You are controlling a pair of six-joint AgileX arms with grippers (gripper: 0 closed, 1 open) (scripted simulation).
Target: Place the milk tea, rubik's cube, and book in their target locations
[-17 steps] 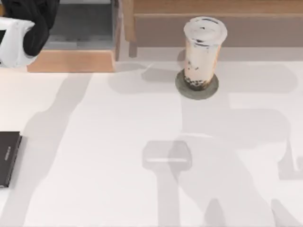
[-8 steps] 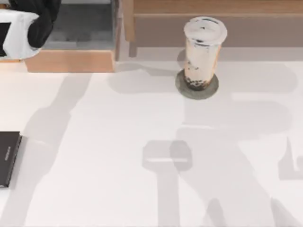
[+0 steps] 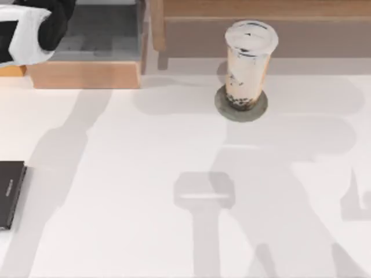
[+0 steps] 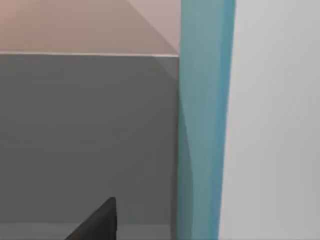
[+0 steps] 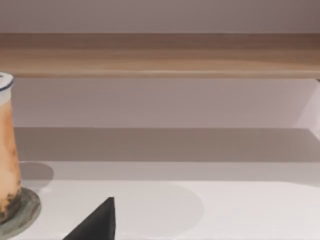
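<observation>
1 arm is at work: the left arm (image 3: 32,29), a white and black body at about 10 o'clock in the top view, reaches over the wooden shelf unit (image 3: 87,74) at the far edge of the surface (image 3: 145,174). Whether its hand is open or closed cannot be told from these pictures. In the left wrist view a dark finger (image 4: 97,222) of the left hand pokes into the picture, and just beside it stands the book (image 4: 204,120), upright, its teal-blue cover running as a tall band; whether the finger touches it cannot be told. Behind the book lie a grey panel (image 4: 85,135) and a pale wooden face above it. Moving outward along the far edge, toward 1 o'clock in the top view, the milk tea (image 3: 248,63) stands upright on a round grey coaster (image 3: 223,105), its white lid on and dark pearls at its bottom, in front of a long wooden shelf (image 3: 261,8). The right wrist view catches that cup at its border on the coaster, with a dark finger (image 5: 97,222) of the right hand in the foreground, well apart from the cup; its state cannot be told either. At 8 o'clock in the top view a flat black slab (image 3: 10,194) lies at the left border of the surface. Grey arm shadows fall across the white top.
</observation>
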